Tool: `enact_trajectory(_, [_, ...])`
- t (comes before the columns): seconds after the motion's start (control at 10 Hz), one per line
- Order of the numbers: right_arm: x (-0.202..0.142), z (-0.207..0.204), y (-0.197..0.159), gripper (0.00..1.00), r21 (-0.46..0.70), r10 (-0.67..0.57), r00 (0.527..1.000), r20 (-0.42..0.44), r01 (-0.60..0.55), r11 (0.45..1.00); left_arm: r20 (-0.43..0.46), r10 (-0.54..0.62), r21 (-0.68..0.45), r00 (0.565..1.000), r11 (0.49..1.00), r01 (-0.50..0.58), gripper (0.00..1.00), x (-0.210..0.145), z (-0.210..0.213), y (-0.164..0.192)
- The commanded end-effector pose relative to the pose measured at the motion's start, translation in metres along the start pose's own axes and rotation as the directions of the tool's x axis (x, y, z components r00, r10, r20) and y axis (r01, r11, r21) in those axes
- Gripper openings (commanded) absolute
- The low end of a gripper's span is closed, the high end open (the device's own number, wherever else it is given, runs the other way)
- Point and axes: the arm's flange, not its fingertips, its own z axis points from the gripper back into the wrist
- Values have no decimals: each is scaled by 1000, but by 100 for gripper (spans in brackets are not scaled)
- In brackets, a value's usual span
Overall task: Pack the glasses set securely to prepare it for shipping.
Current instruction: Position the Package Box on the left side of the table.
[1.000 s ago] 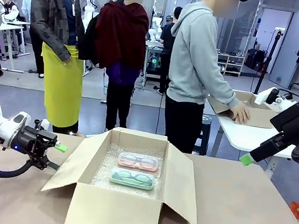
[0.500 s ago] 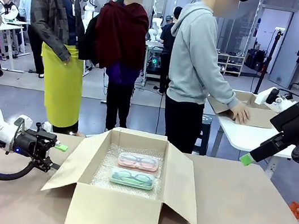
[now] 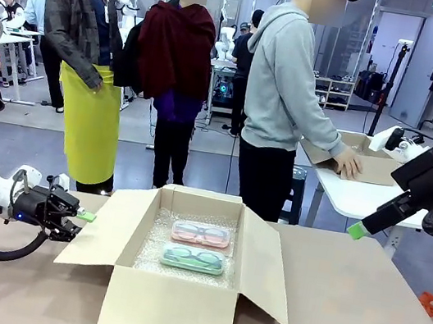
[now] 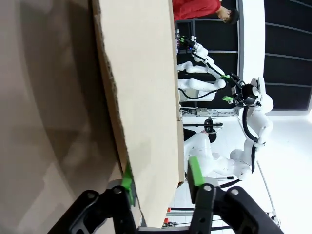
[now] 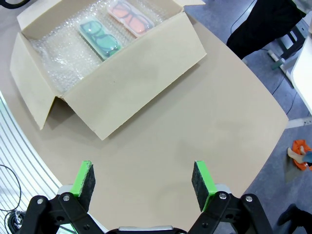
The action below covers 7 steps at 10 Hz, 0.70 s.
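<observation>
The glasses set lies in an open cardboard box (image 3: 166, 312) on bubble wrap (image 3: 155, 243): a pink case (image 3: 200, 233) behind a mint-green case (image 3: 192, 259), also seen as the pink case (image 5: 131, 17) and the mint-green case (image 5: 99, 35) from above. My left gripper (image 3: 80, 222) is at the outer edge of the box's left flap (image 3: 100, 234). In the left wrist view the flap (image 4: 141, 97) runs between the left gripper's (image 4: 161, 173) half-closed fingers, one green pad on each side, not clamped. My right gripper (image 3: 357, 229) hangs open, high at the right, and the right gripper (image 5: 144, 178) holds nothing.
The brown table (image 3: 356, 318) has free room right of the box and in front of it. The box's right flap (image 3: 268, 275) lies spread outward. Beyond the table a person in a grey hoodie (image 3: 284, 82) handles another box (image 3: 366, 162) on a white table.
My left gripper's jaws have narrowed around the left flap's edge and the arm has drawn slightly left. The flap and box have shifted a little. The right arm has not moved.
</observation>
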Motion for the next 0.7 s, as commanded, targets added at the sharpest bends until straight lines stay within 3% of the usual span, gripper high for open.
enact_trajectory(0.0, [-1, 0, 2, 100, 0, 2, 1000, -5, -2, 1000, 14, -42, -61, 999, 997, 43, 0, 3, 6, -4])
enact_trajectory(0.6, [-1, 0, 2, 100, 0, 2, 1000, -5, -2, 1000, -3, -64, -36, 998, 997, 64, 0, -2, 3, -14])
